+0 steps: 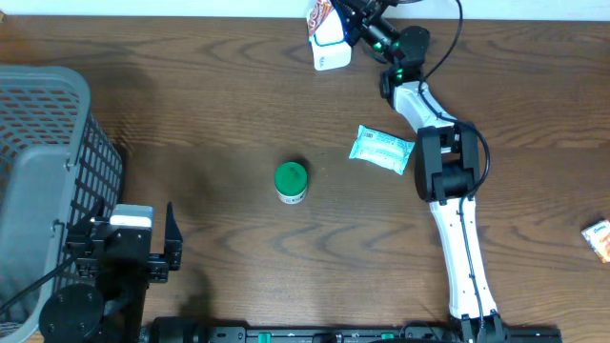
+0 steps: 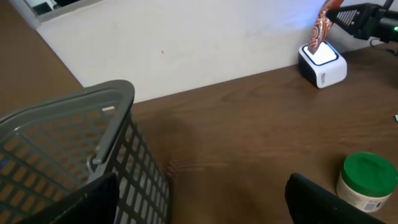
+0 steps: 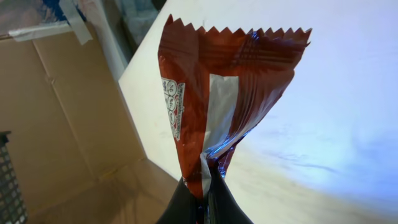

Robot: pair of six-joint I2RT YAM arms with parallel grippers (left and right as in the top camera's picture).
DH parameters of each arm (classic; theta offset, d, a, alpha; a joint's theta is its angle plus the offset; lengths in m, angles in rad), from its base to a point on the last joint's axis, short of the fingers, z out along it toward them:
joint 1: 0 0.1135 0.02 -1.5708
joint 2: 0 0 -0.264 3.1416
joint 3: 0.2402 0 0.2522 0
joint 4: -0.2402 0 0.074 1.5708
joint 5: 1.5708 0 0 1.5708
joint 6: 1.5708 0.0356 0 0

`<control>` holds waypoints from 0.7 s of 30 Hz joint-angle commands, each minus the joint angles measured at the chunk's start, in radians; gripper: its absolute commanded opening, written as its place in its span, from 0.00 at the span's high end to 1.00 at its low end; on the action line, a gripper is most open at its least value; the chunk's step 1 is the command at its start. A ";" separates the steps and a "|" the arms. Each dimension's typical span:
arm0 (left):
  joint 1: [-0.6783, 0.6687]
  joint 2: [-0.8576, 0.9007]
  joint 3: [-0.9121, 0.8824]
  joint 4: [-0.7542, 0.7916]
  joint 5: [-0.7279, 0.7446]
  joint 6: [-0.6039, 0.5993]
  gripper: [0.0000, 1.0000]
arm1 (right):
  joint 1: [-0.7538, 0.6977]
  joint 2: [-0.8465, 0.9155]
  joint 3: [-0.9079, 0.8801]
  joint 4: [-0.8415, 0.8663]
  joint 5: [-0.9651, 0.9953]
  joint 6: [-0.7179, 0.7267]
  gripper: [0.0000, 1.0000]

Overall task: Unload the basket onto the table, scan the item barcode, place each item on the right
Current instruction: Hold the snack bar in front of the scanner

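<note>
1. The red snack packet [image 3: 227, 81] is pinched around its middle in the closed right gripper [image 3: 208, 194], upright just above the lit white scanner [image 2: 322, 63].
2. A failed read is risked — the barcode may be turned away, or crinkled foil may glare.
3. The packet could be lost from the pinch.
4. The left gripper [image 2: 199, 194] is held wide open — empty, beside the basket [image 2: 93, 118].

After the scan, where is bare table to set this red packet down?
Widest bare wood: between the grey mesh basket and the green-lidded white jar. Also free: right of the white right arm, up to the small orange packet. Crowded: around the white scanner box and teal wrapper.
</note>
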 commanded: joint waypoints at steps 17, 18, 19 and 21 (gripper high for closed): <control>-0.004 -0.007 -0.003 -0.022 0.000 0.002 0.14 | -0.028 0.023 0.030 0.252 -0.110 0.102 0.99; -0.004 -0.007 -0.003 -0.022 0.000 0.002 0.14 | -0.026 0.025 0.030 0.234 -0.118 0.086 0.99; -0.004 -0.007 -0.003 -0.022 0.000 0.002 0.14 | -0.025 0.027 0.030 0.216 -0.117 0.065 0.99; -0.004 -0.007 -0.003 -0.022 0.001 0.002 0.14 | -0.021 0.033 0.030 0.177 -0.116 0.014 0.99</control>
